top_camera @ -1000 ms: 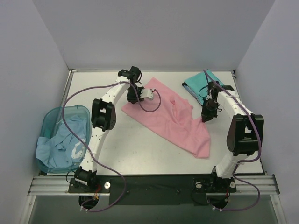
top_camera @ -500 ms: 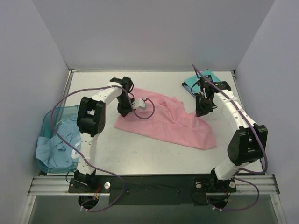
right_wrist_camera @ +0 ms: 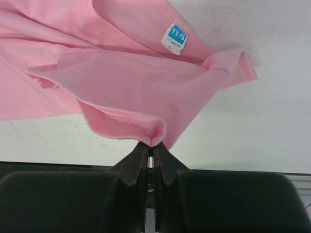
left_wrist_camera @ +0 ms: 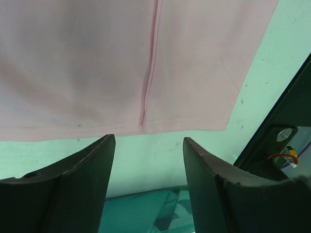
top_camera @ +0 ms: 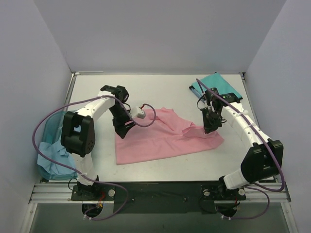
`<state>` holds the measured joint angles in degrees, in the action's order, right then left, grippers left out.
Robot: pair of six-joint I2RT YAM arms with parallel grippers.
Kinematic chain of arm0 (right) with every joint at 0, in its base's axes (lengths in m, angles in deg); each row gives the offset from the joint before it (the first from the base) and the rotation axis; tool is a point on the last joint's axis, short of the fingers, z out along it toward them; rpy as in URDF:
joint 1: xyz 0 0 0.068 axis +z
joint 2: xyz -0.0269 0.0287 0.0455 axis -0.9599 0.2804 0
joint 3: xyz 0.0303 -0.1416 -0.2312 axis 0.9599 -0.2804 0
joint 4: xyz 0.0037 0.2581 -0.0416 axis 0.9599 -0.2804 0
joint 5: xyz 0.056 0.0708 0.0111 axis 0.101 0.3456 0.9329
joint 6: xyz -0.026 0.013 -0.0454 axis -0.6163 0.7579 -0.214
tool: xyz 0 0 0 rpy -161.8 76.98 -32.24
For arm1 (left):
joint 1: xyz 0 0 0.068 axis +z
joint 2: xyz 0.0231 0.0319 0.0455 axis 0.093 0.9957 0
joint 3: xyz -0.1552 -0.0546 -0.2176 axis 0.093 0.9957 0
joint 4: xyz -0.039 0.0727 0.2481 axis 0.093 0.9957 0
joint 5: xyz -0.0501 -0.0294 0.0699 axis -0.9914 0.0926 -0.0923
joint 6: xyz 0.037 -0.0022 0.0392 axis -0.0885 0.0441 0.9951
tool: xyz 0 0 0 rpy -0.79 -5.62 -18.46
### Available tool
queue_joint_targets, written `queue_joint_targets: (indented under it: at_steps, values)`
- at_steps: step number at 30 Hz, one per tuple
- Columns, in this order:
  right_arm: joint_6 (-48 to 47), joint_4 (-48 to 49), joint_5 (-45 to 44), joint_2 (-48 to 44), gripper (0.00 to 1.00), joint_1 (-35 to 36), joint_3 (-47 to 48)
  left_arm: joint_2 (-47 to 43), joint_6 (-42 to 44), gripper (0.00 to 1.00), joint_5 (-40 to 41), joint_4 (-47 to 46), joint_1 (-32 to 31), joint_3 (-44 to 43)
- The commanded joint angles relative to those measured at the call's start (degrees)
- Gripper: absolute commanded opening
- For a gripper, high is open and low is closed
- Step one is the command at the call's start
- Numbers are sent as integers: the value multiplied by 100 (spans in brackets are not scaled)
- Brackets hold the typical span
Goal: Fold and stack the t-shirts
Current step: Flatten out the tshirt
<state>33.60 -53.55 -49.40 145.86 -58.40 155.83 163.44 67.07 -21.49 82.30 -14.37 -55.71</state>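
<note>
Pink shirt (top_camera: 160, 141): mid-table (top_camera: 160, 92). The left part is flat, the right part bunched and lifted toward my right claw.
Right claw (right_wrist_camera: 152, 145): clamped on a pinch of pink edge, holding that fold up off the table. The neck tag (right_wrist_camera: 174, 38) shows just beyond it.
Left claw (left_wrist_camera: 148, 141): fingers apart with nothing between them, over bare table at the shirt's left side. The hem (left_wrist_camera: 184, 120) is just ahead of my tips.
Other shirts: the teal one (top_camera: 217, 83) lies at the far right corner, well apart. The blue one (top_camera: 48, 158) is heaped in the basket (top_camera: 48, 127) on the left.
Step, as I read it: spreading the pink flat before any fold.
Doing it well: bring the left claw forward onto the hem near a corner and pinch the cloth cleanly. Then draw the two claws apart, low over the table, until the bunch on the right lies out.
Watch for: pulling too high will likely tent the middle. Dragging right risks nudging the teal shirt.
</note>
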Motion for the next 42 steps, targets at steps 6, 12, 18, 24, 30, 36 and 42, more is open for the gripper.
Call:
queue_joint_targets:
  at_steps: [6,12,18,24,30,36,42]
  values:
    - [-89,-116,-87,-158,0,-28,-95,0,-750,70,220,-792,-105,1082]
    - [-159,-46,-87,-220,0,-28,-270,405,-759,70,441,-1056,133,1169]
    - [-177,42,53,-229,0,-28,-420,98,-706,70,204,-1048,125,1084]
    - [-230,33,98,-141,0,-28,-297,212,-724,70,274,-1004,133,731]
    - [-274,42,36,-185,0,-63,-359,256,-513,69,38,-740,125,1152]
    - [-274,60,98,-158,0,-81,-394,115,-346,66,-86,-503,125,1355]
    - [-291,60,89,-158,0,-81,-385,98,-355,59,-121,-459,116,1311]
